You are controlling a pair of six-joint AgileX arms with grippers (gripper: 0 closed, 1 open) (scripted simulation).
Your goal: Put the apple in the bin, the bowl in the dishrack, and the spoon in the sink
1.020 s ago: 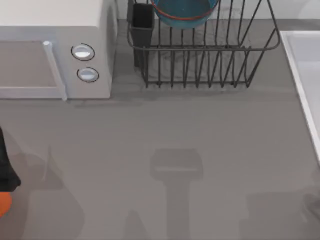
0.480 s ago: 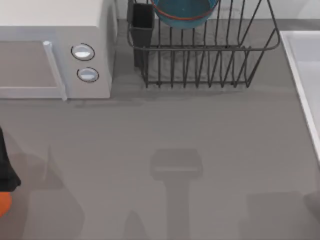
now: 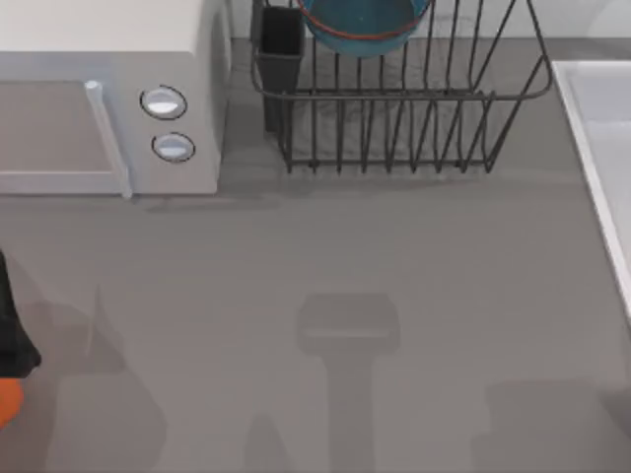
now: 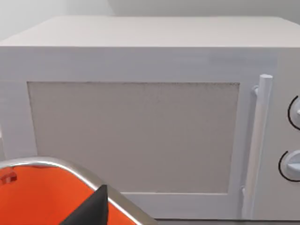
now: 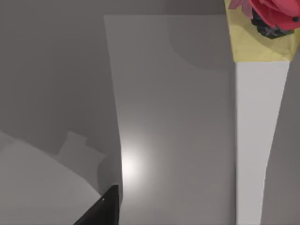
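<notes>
- Black tip of the left gripper (image 4: 93, 212) hangs over the orange bin (image 4: 37, 197) at the near left, with the microwave (image 3: 108, 99) just beyond. What it holds, I cannot tell.
- Right gripper (image 5: 102, 210) hangs over the counter at the near right. I cannot tell its grip either.
- Bowl (image 3: 365, 25) sits in the dishrack (image 3: 394, 118), far middle, so that step looks done.
- Left arm is nearer the bin, right arm nearer the sink.

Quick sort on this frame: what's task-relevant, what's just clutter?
Task things: bowl, sitting in the dishrack; sink at the table's right edge; orange bin, by the left arm.

Not part of the job: microwave at the left; yellow box with a pink flower beside the sink.
</notes>
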